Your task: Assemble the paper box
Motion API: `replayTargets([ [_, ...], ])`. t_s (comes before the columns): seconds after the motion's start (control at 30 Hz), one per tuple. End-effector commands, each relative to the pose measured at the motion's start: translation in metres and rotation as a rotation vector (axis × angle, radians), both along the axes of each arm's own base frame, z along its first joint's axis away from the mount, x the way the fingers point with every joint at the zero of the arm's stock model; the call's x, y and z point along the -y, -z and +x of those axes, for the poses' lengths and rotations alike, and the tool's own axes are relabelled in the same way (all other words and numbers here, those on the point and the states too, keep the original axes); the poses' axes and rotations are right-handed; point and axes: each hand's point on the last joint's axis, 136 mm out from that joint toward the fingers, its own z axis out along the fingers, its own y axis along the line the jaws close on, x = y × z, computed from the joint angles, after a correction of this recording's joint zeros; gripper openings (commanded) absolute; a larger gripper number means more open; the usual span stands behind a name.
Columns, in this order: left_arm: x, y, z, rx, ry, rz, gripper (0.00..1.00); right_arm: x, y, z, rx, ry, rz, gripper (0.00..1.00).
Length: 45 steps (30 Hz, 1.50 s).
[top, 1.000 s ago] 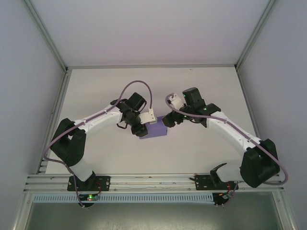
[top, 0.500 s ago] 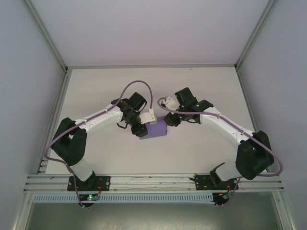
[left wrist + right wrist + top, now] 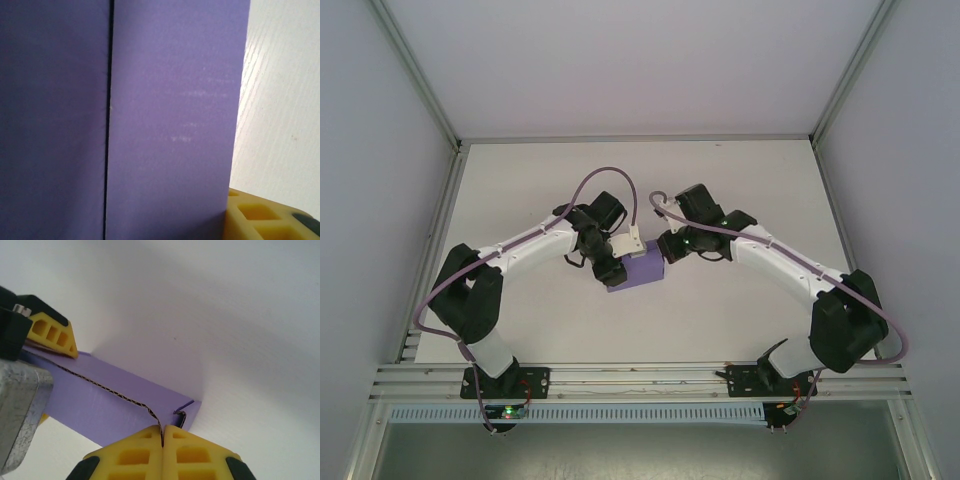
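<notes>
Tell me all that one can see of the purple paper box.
The paper box is a small violet cuboid of thin corrugated card, with a dark seam along one face. It is at the middle of the white table. The left claw grips one end; the right claw pinches a corner edge.

Both arms bow inward, elbows out, wrists nearly meeting. The left gripper (image 3: 618, 266) clamps the paper box (image 3: 645, 271) between its fingers, and the right gripper (image 3: 162, 432) has its yellow tips pinched tight on an edge.
</notes>
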Motion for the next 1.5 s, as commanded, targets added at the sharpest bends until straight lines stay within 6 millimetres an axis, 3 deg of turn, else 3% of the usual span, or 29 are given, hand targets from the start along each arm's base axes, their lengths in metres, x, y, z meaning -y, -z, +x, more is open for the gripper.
replayTargets([
  [0.0, 0.001, 0.002, 0.006, -0.023, -0.027, 0.015, 0.51, -0.019, -0.012, 0.002, 0.003, 0.098, 0.130, 0.00],
  [0.23, 0.002, 0.003, 0.003, -0.041, -0.031, 0.006, 0.51, -0.020, 0.006, 0.004, 0.051, 0.120, 0.136, 0.00],
  [0.47, -0.001, 0.004, 0.004, -0.036, -0.041, 0.020, 0.51, -0.011, 0.038, -0.012, 0.134, 0.040, 0.018, 0.00],
  [0.67, 0.001, 0.000, 0.009, -0.013, -0.054, 0.010, 0.52, -0.002, 0.040, -0.022, 0.180, 0.037, -0.002, 0.00],
  [0.87, 0.007, -0.014, 0.010, 0.014, -0.061, -0.033, 0.66, 0.010, 0.040, -0.018, 0.275, 0.109, -0.025, 0.00],
  [1.0, 0.008, -0.020, 0.010, 0.028, -0.079, -0.044, 0.78, 0.005, 0.047, -0.021, 0.330, 0.125, -0.032, 0.00],
  [1.17, 0.010, -0.033, 0.005, 0.050, -0.095, -0.077, 0.85, 0.006, 0.056, -0.025, 0.340, 0.153, -0.066, 0.00],
  [1.33, 0.004, -0.048, 0.010, 0.111, -0.188, -0.094, 0.93, 0.007, 0.054, -0.027, 0.359, 0.171, -0.065, 0.00],
  [1.47, -0.006, -0.053, 0.012, 0.133, -0.307, -0.083, 0.94, 0.008, 0.050, -0.028, 0.382, 0.187, -0.072, 0.00],
])
